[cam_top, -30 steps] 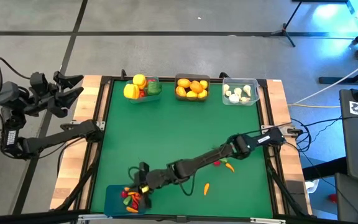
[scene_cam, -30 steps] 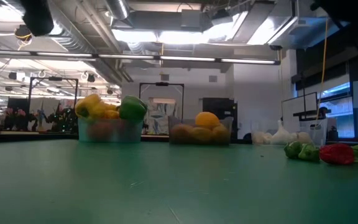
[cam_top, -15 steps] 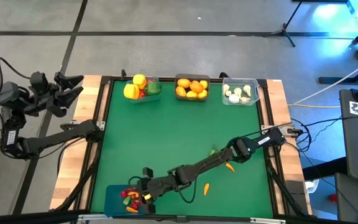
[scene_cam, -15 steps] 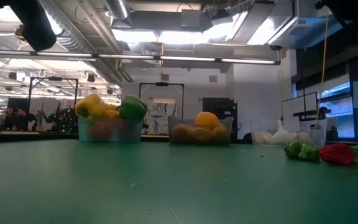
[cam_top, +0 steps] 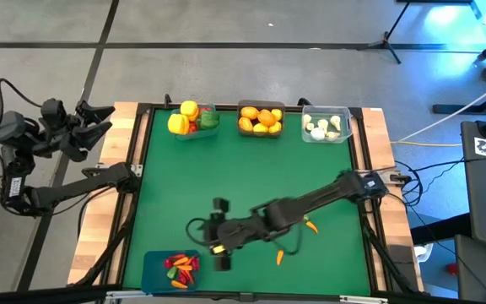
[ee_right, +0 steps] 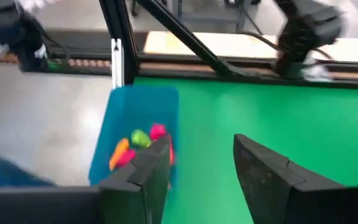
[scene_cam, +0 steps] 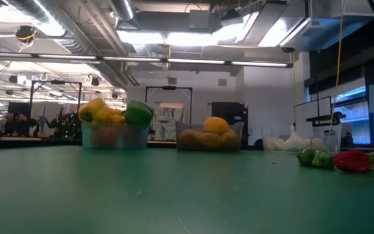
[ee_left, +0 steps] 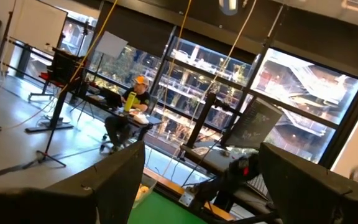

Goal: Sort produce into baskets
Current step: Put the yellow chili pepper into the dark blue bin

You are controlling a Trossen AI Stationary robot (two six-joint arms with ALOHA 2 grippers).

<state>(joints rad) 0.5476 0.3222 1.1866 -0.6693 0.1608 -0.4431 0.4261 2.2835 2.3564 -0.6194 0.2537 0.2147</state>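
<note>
My right gripper (cam_top: 218,235) hangs open and empty over the green mat, just right of the opaque blue bin (cam_top: 160,272); its wrist view shows the same gap (ee_right: 201,168). The bin holds red chillies and orange carrots (ee_right: 143,142). An orange carrot (cam_top: 281,256) and an orange chilli (cam_top: 312,226) lie loose on the mat near the arm. A red chilli with a green stem (scene_cam: 350,160) shows in the low view. My left gripper (cam_top: 98,118) waits open, off the table's far-left corner.
Three bins stand along the far edge: teal with peppers (cam_top: 194,120), dark grey with oranges and lemons (cam_top: 261,118), clear with garlic (cam_top: 326,125). Wooden rails and a black frame (cam_top: 137,169) border the mat. A person sits far off in the room (ee_left: 132,106).
My right gripper has drawn back from over the blue bin toward the table's middle and right, and has turned about its wrist. The chillies and carrots stay in the bin.
</note>
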